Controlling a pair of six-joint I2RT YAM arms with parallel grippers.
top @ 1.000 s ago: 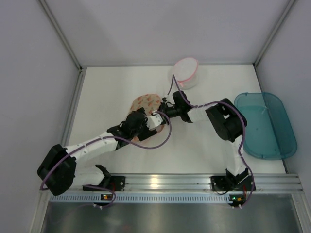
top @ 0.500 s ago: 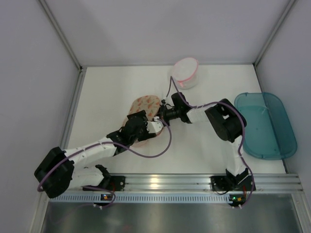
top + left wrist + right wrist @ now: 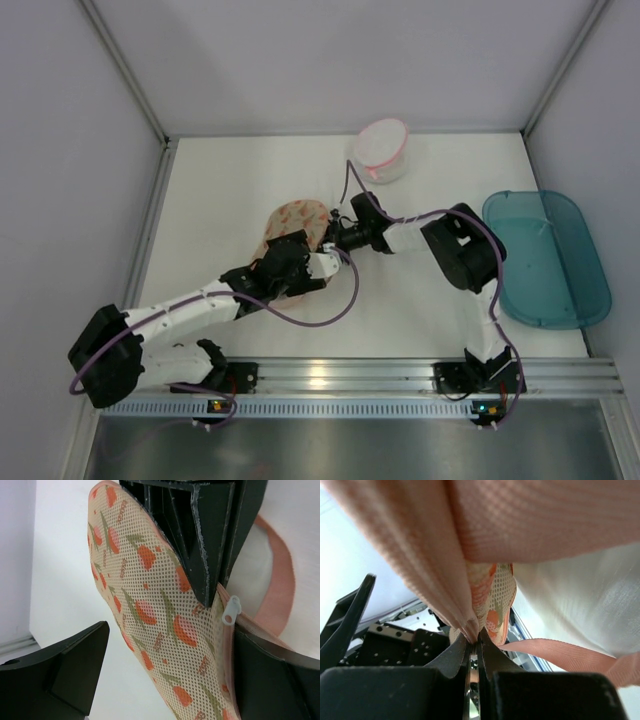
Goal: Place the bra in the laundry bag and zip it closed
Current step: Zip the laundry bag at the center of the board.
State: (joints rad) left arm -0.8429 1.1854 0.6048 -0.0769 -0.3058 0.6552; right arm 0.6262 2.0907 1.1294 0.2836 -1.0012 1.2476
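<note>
**Zip pull in sight, two grippers crowded on one bag**

The right gripper (image 3: pixel 474 637) has its fingers pressed together on the pink-trimmed edge of the laundry bag (image 3: pixel 150 610), holding that edge up off the table (image 3: pixel 220 200). The left gripper (image 3: pixel 170 635) is spread wide with the patterned mesh between its fingers, gripping nothing. The white zip pull (image 3: pixel 230 612) sits just under the right gripper's tip, close to the left one's far finger. The bra shows in no view; likely it is inside the bag, but I cannot tell.

Danger here: the pinch is on a thin fold of trim, and a tug along the zip could slide it out and drop the bag. The left fingers could close on loose mesh instead of the small pull. The two grippers are nearly touching, so a sideways move risks a knock.

From above, the left arm reaches forward and right, its wrist over the bag's near edge. The right arm folds at the elbow, forearm running left to the bag's right side. The white pouch (image 3: pixel 382 148) and teal tub (image 3: pixel 548 258) sit well apart.
</note>
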